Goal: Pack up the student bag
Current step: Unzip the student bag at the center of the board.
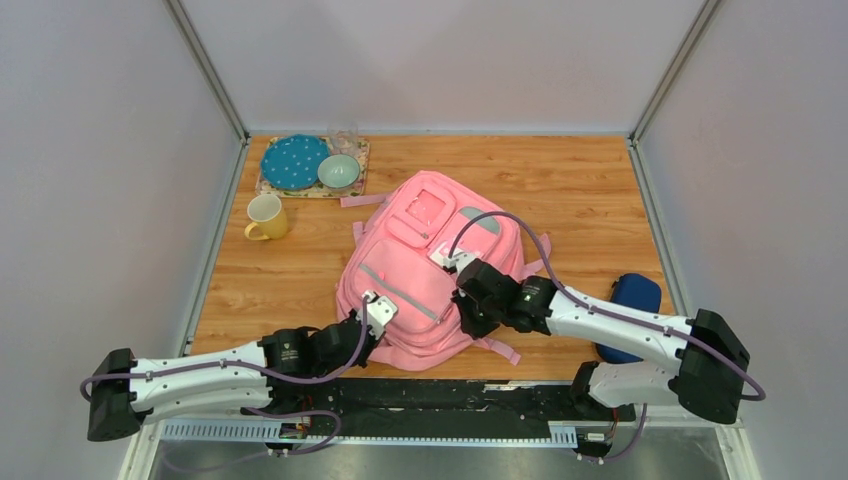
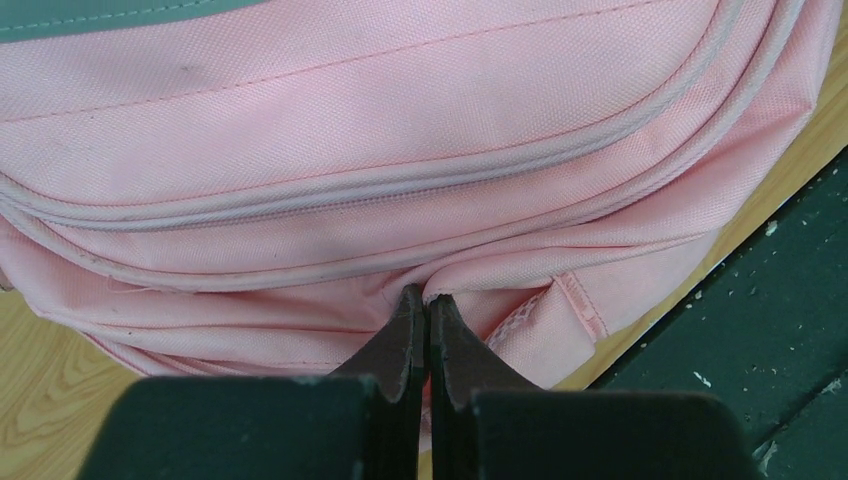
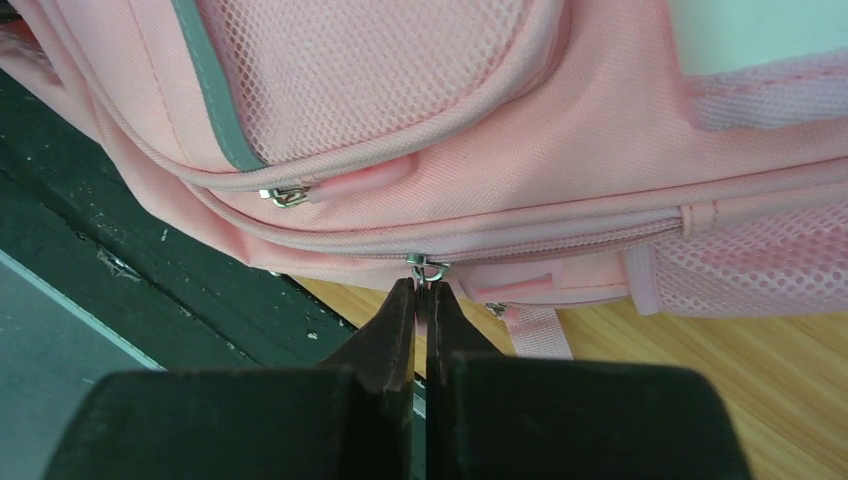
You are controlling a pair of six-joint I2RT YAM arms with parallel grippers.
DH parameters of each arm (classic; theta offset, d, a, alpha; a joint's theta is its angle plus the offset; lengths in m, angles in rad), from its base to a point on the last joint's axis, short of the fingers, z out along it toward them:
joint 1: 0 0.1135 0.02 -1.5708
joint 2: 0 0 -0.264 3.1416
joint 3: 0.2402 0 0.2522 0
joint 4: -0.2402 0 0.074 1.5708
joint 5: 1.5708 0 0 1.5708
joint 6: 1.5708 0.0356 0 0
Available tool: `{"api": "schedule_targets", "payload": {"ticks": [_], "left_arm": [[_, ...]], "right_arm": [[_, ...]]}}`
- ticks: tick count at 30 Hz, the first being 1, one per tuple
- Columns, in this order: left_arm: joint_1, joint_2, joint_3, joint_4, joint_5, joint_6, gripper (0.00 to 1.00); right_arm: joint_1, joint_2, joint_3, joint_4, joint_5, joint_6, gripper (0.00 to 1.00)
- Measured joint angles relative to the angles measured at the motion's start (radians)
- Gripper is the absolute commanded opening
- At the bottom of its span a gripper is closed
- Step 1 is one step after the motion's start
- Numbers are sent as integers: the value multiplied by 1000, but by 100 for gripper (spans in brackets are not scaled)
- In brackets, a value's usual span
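Top external, left fingers point(image 2: 412, 312) pinching student bag point(image 1: 400, 262) fabric, right fingers point(image 3: 406, 312) clamped on zip pull point(image 3: 428, 268)

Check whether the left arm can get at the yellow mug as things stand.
Probably, but not right away: the left gripper is shut on a fold of the student bag. Once released, only bare tabletop lies between it and the yellow mug, nothing blocking.

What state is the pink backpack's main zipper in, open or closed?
Partly open: the zipper on the student bag is parted between the held pull and one end.
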Motion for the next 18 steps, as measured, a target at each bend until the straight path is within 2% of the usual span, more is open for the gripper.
{"api": "schedule_targets", "payload": {"ticks": [4, 8, 16, 17, 18], "left_arm": [[26, 1, 0, 21, 21, 31, 0], [53, 16, 4, 43, 43, 59, 0], [60, 19, 9, 59, 92, 73, 0], [62, 12, 9, 56, 95, 72, 0], [64, -1, 6, 54, 97, 72, 0]], "right_arm": [[23, 22, 49, -37, -5, -3, 0], [99, 67, 69, -3, -31, 27, 0], [253, 290, 139, 132, -3, 175, 0], [256, 298, 138, 145, 5, 201, 1], [258, 300, 134, 165, 11, 231, 7]]}}
